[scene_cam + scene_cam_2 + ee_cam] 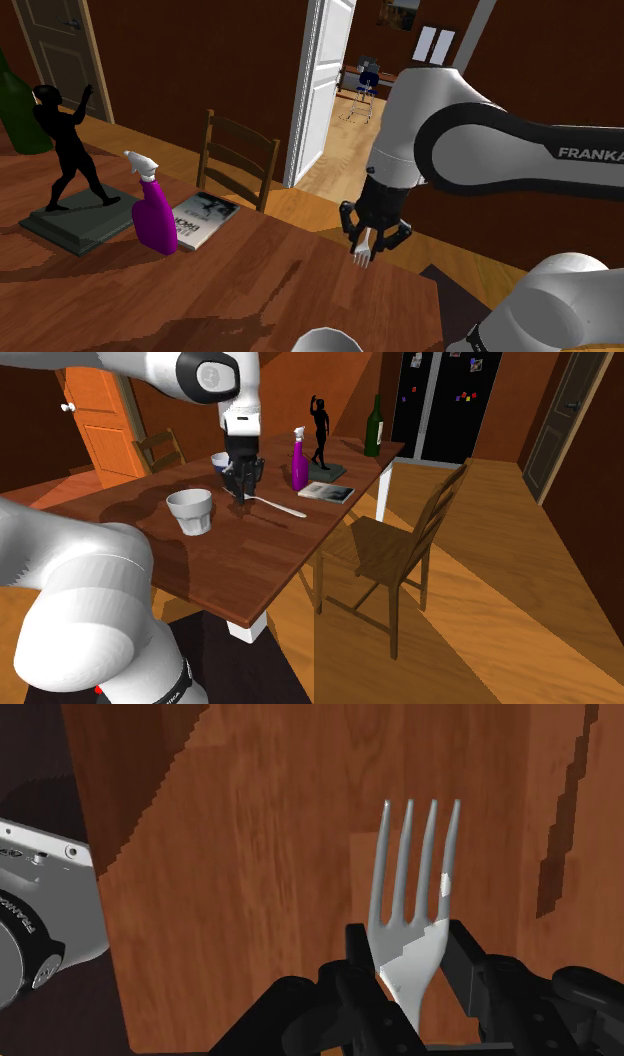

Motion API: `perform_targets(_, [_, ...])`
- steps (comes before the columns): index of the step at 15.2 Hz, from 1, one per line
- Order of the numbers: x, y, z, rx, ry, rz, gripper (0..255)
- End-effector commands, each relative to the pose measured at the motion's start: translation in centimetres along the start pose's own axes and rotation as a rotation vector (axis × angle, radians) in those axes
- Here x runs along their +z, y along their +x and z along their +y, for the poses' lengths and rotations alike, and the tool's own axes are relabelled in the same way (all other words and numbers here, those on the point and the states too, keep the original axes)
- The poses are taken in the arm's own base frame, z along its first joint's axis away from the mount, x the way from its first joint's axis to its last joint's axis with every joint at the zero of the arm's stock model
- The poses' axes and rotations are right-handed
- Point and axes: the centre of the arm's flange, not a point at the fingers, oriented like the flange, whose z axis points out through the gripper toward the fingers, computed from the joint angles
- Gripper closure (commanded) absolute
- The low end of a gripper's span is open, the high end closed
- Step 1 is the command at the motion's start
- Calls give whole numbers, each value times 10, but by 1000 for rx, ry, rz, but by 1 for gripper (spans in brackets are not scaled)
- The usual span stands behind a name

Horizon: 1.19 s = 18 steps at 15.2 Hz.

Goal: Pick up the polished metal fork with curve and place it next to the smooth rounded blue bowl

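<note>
My gripper [408,966] is shut on a pale metal fork [410,894], clasping it at the neck just behind the tines. In the shoulder view the gripper [372,238] hangs over the table's right part with the fork's tines [362,254] poking out below it. From the second exterior view the gripper [240,487] points straight down and the fork's handle [282,506] sticks out sideways, low over the wood; I cannot tell whether it touches. A pale rounded bowl [218,458] stands just behind the gripper. A second whitish bowl [190,510] stands near the stand.
On the wooden table [250,562] stand a purple spray bottle [155,212], a magazine [203,218], a black statuette [68,150] on a slab and a green bottle [18,110]. Wooden chairs [400,542] stand at the table's edges. A white bowl rim [325,342] shows close by.
</note>
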Motion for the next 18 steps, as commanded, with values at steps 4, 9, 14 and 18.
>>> perform_targets(4, [-25, -1, 1, 0, 0, 0, 255])
perform_targets(9, [-22, -56, -36, 0, 0, 0, 255])
perform_targets(14, [-19, -111, -73, 0, 0, 0, 255])
perform_targets(18, [-16, -154, -103, 0, 0, 0, 255])
